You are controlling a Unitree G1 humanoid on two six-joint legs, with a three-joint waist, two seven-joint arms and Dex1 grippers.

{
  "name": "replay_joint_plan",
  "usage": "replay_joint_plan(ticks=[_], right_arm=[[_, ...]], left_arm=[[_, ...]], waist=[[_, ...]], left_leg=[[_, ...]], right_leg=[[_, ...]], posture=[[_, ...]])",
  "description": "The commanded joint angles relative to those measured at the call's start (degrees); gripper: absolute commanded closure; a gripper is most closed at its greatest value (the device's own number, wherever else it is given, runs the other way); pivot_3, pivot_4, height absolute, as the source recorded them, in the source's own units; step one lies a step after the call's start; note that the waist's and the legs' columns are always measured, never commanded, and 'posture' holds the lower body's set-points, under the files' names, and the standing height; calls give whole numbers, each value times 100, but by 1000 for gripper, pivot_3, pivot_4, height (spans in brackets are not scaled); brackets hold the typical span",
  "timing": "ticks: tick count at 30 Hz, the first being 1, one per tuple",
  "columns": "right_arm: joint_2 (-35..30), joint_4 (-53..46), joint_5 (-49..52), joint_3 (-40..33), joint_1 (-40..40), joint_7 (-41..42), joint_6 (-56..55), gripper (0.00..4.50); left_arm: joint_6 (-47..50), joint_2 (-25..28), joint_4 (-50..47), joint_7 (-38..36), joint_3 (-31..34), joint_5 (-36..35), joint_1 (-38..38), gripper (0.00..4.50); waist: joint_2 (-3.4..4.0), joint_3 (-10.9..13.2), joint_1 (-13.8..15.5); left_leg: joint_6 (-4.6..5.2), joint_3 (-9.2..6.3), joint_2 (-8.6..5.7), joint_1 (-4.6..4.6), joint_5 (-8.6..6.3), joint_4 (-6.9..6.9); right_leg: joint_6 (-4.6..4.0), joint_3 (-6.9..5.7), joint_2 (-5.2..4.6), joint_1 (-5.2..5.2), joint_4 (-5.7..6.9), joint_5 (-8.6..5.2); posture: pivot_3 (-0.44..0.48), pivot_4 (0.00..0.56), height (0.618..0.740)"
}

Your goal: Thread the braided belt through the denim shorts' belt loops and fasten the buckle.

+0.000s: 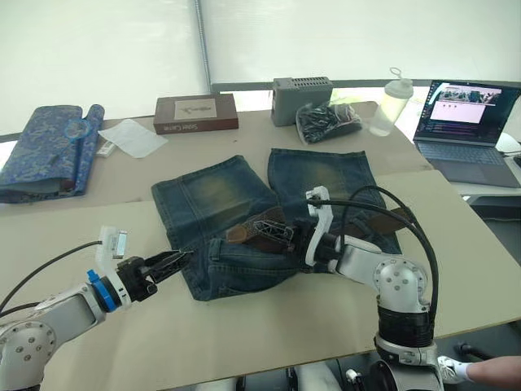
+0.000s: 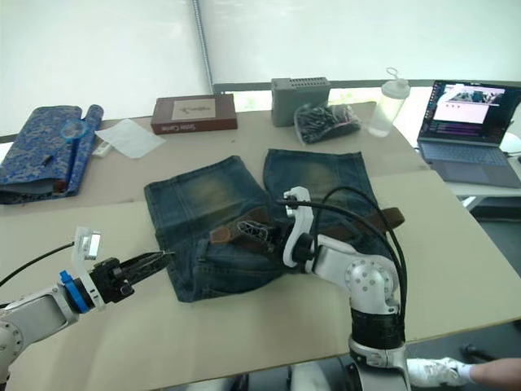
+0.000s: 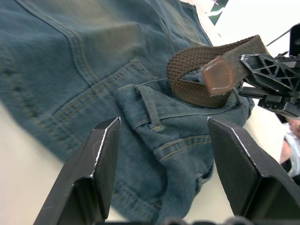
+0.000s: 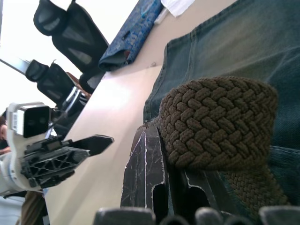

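Threading step: your right gripper (image 1: 275, 231) is clamped on the folded braided belt (image 3: 201, 75) over the denim shorts (image 1: 213, 195) waistband, left gripper (image 1: 175, 261) spread at the shorts' edge; next, likely steer the tip into the nearest belt loop (image 3: 151, 110).

left pincer (image 1: 181, 257) spread wide, arm stretched forward, right pincer (image 1: 277, 230) clamped, elbow bent inward
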Motion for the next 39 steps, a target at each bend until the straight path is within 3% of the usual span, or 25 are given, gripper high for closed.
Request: replay_joint_plan(ticks=[1,15,23,33,39], right_arm=[[-165,-31,-295,304,-87,127,-155,4500],[199,357,-989,464,-335,-455,85,4500],[913,648,-897,241,-478,-943,611,4500],[1565,1303,-1019,-175,-807,-1239,864,4500],[1826,1594,-921,-80,-985,-1089,829,4500]], left_arm=[[-392,8,-278,-325,-39,613,38,1419],[-2581,56,-521,-1854,-1027,3518,412,1419],[-3230,-29,-143,-2274,-1064,4121,506,1419],[-3198,-369,188,-2243,-1020,4143,590,1419],[-1716,-847,202,-1699,-606,2740,335,1419]], waist=[[7,5,77],[6,4,101],[5,2,66],[5,2,50],[-4,-4,44]], left_leg=[[0,12,4,5,-3,0],[-19,89,35,20,8,-54],[-18,100,43,27,7,-59],[-20,120,53,50,6,-76],[-21,121,59,64,5,-77]], right_leg=[[2,20,15,-5,-1,-1],[-18,90,13,-4,-7,12],[-20,92,21,-5,-8,14],[-25,123,61,-4,-6,17],[-24,129,71,7,-3,16]], posture=[[0,150,740],[0,150,740],[0,150,740],[0,150,740],[0,150,740]])
